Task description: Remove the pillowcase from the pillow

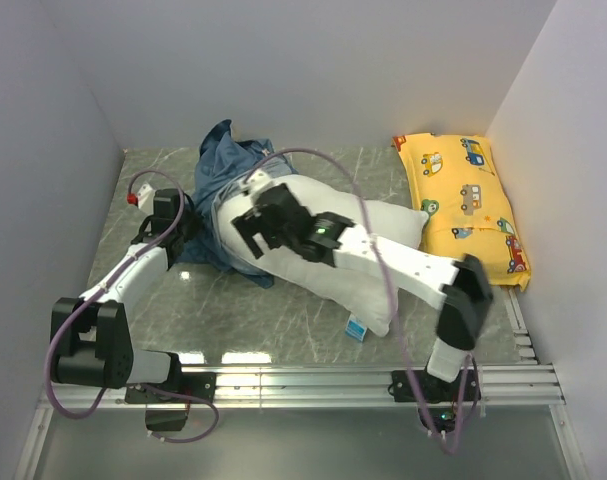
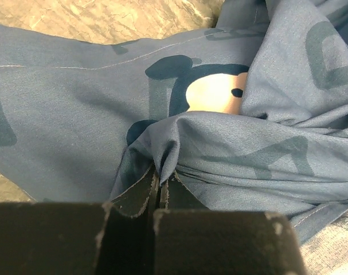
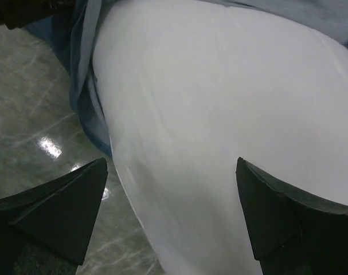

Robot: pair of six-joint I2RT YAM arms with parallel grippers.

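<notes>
1. The pillow lies across the middle of the table. It is white and plump, with a small blue-and-white tag at its near edge.
2. The pillowcase is bunched up at the far left end of the pillow. It covers that end, and the bigger part of the pillow is bare.
3. The left fingers are pressed together, and a fold of the pillowcase is pinched between them. They are at the left side of the pillow, a little way above the table.
4. The right fingers are spread wide apart and hold nothing. In the right wrist view the bare white pillow fills the gap between them. I cannot tell if the tips touch it.
5. A yellow pillow with a car print lies at the far right of the table, well apart from the pillowcase.
</notes>
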